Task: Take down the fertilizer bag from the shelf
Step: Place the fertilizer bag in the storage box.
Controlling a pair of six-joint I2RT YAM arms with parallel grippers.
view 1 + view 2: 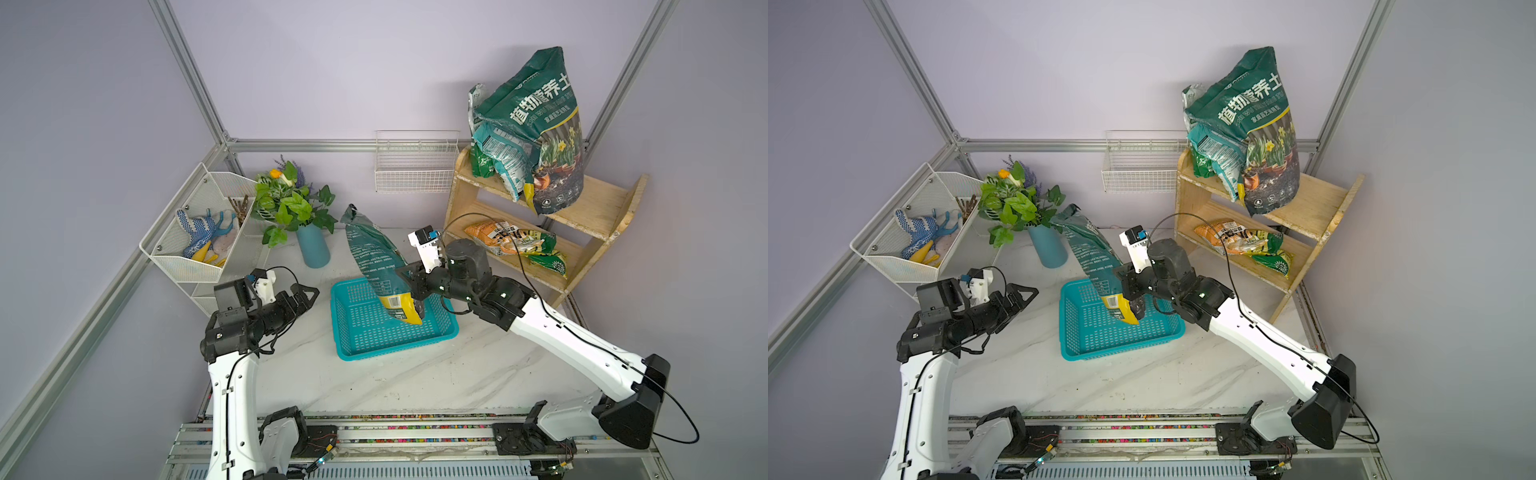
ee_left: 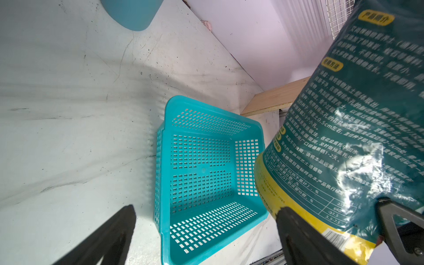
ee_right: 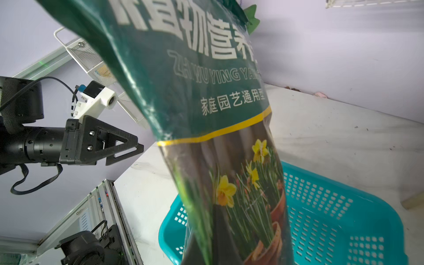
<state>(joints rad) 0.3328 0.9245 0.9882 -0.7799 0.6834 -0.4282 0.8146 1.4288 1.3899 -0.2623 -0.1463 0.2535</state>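
Note:
A dark green fertilizer bag (image 1: 376,259) (image 1: 1096,257) with a yellow bottom edge hangs tilted over the teal basket (image 1: 353,353). Its lower end hangs above the basket. My right gripper (image 1: 410,284) (image 1: 1128,286) is shut on the bag's lower part. In the right wrist view the bag (image 3: 206,114) fills the middle and hides most of the fingers. The wooden shelf (image 1: 598,208) stands at the back right, behind the right arm. My left gripper (image 1: 309,293) (image 2: 205,210) hovers open to the left of the basket with nothing in it.
The shelf's top tier carries a large green soil bag (image 1: 540,124), and an orange bag (image 1: 511,245) lies on the lower tier. A blue vase of plants (image 1: 311,245), a white mesh rack with gloves (image 1: 199,241) and a wire wall basket (image 1: 415,166) line the back.

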